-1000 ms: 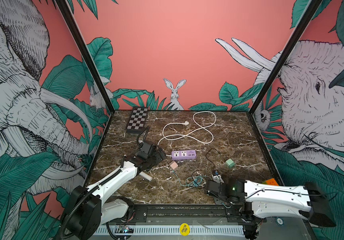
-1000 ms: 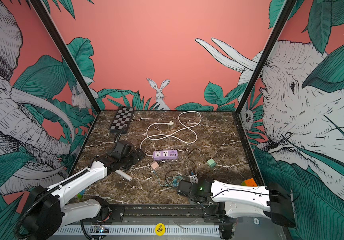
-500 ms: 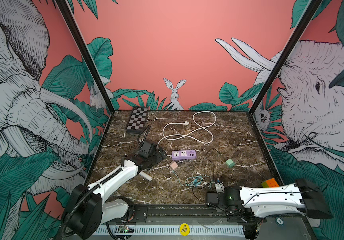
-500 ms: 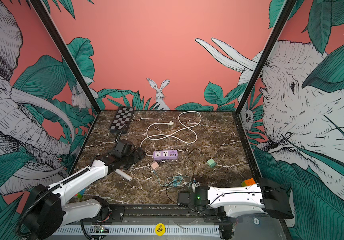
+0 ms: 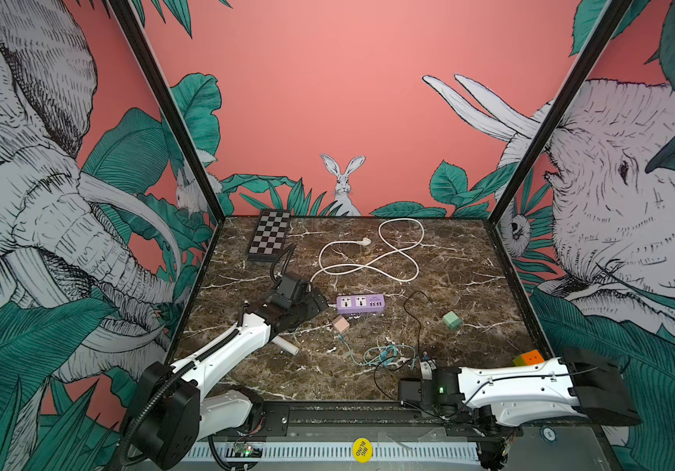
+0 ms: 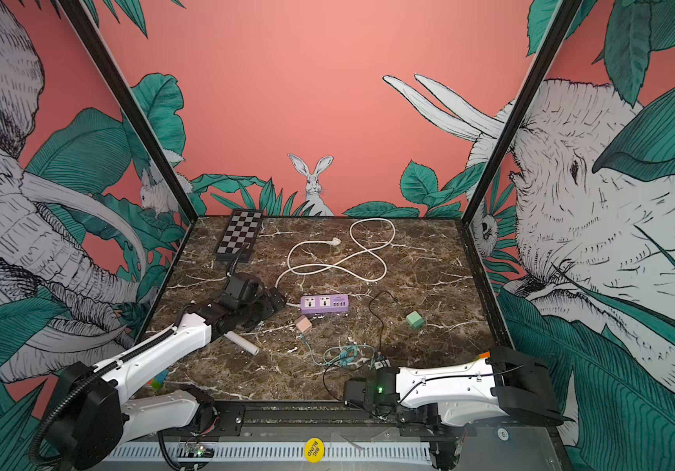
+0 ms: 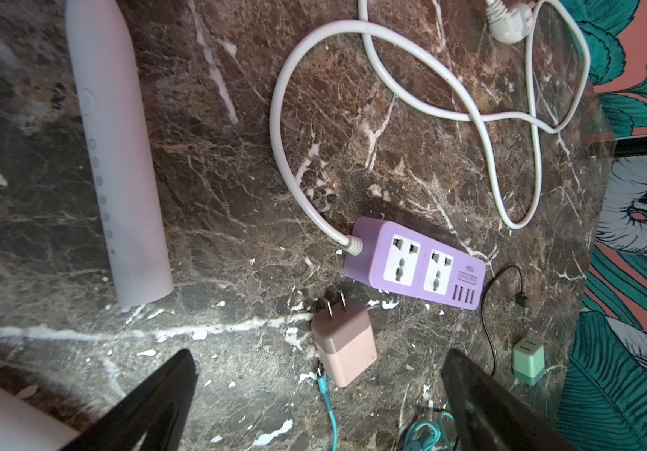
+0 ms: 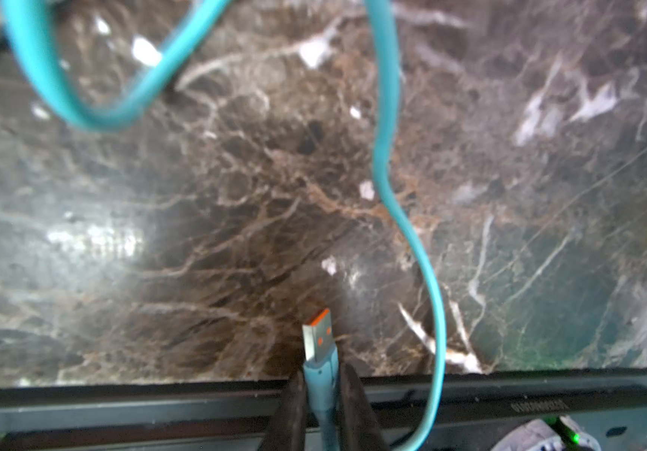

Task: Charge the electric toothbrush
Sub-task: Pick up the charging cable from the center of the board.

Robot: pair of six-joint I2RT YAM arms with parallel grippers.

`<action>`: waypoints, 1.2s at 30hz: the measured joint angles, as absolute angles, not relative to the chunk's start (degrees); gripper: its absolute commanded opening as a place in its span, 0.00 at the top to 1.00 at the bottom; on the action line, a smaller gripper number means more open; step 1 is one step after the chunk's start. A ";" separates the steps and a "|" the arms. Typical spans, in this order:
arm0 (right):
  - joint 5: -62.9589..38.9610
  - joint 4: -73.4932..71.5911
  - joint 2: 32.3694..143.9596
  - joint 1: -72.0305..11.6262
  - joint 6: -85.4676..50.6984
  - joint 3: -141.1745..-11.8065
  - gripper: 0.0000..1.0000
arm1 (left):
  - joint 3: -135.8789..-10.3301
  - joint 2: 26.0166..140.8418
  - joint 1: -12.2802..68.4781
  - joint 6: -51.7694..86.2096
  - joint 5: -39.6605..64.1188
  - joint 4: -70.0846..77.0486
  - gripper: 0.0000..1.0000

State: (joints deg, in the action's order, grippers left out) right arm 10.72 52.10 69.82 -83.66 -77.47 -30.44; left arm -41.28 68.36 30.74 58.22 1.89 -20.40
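Lying flat on the table (image 5: 470, 277) beside the left arm (image 5: 225, 354), the toothbrush (image 7: 114, 156): likely light, stiff, smooth, apt to roll, best taken across mid-body; left pincer (image 7: 319, 357) spread near the adapter (image 7: 347, 347), right pincer (image 8: 321, 380) pinching the limp teal cable (image 8: 388, 156) behind its plug (image 8: 318, 336).

Marble tabletop (image 5: 470, 253): chessboard (image 5: 268, 235), purple power strip (image 5: 361, 304), white toothbrush (image 5: 286, 346), pink charger (image 5: 340, 325), green cube (image 5: 452, 320) (perhaps charger), teal cable (image 5: 384, 354)
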 measured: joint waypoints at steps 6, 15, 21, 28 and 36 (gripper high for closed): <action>11.86 53.84 70.57 -83.66 -74.85 -33.67 1.00 | -41.28 68.34 30.72 58.02 2.04 -20.40 0.01; 16.71 53.45 64.29 -82.96 -56.38 -49.98 1.00 | -41.36 64.60 30.74 51.42 8.60 -16.78 0.01; 9.61 42.87 60.14 -77.54 -40.58 -52.95 1.00 | -40.71 57.91 30.76 53.12 18.68 -9.96 0.01; 2.94 35.75 67.61 -73.01 -29.36 -57.45 1.00 | -38.87 53.67 33.30 64.79 21.45 -10.90 0.05; -1.19 27.46 74.74 -68.93 -25.67 -60.07 1.00 | -37.76 52.53 39.11 71.53 18.46 -12.47 0.12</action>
State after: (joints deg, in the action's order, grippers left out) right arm -1.19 27.46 74.74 -68.93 -25.67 -60.07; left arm -37.76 52.53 39.11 71.53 18.46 -12.47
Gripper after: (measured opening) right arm 0.070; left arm 0.893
